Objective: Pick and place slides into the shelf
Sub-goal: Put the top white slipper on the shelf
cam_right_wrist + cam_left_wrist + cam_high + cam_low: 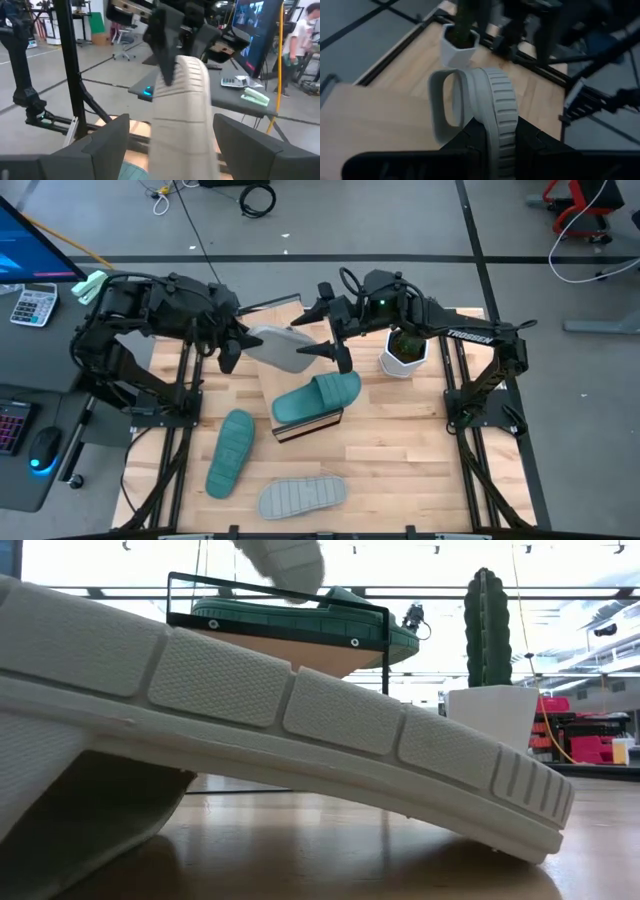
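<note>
A pale grey slide hangs above the table's far middle, with my left gripper shut on one end. My right gripper is open. Its fingers stand on either side of the slide's other end, and I see no touch. One teal slide lies sole down on the shelf. A second teal slide and another grey slide lie on the table nearer the front edge, ribbed soles up. My left gripper pinches the grey slide's sole between its two fingers, at the end by the strap. The fingers come from the table's left, slanting down. The slide is turned on its side with its ribbed rim toward the camera, lifted clear of the table.
A white pot with a cactus stands at the far right, close in front of my right arm. The near grey slide fills the low view in front of the shelf. A desk with a keyboard and calculator stands left of the table.
</note>
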Robot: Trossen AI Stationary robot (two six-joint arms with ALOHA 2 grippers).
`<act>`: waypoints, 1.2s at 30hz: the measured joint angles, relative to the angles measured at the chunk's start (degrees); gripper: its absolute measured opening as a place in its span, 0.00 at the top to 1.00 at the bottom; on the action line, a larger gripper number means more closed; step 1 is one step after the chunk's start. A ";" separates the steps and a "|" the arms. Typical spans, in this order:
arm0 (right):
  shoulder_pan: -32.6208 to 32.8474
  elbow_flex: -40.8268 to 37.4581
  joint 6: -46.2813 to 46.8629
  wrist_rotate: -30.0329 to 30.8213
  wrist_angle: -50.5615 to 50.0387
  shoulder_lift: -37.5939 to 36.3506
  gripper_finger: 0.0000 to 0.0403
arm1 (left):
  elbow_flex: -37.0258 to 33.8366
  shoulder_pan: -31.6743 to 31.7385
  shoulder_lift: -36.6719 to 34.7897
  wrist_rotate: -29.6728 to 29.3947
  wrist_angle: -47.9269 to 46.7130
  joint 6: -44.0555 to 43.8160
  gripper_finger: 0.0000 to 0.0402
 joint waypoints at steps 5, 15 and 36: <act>-0.43 0.00 3.30 -0.69 5.45 2.15 0.27 | -0.05 -0.02 1.28 1.10 -0.85 0.81 0.85; 0.17 -0.04 8.65 -6.40 8.43 4.18 0.27 | -0.10 0.00 3.49 1.05 -1.87 1.89 0.85; -2.36 -0.04 5.85 -0.18 -7.87 -1.87 0.28 | -0.05 -0.22 2.81 -9.48 -1.79 23.32 0.86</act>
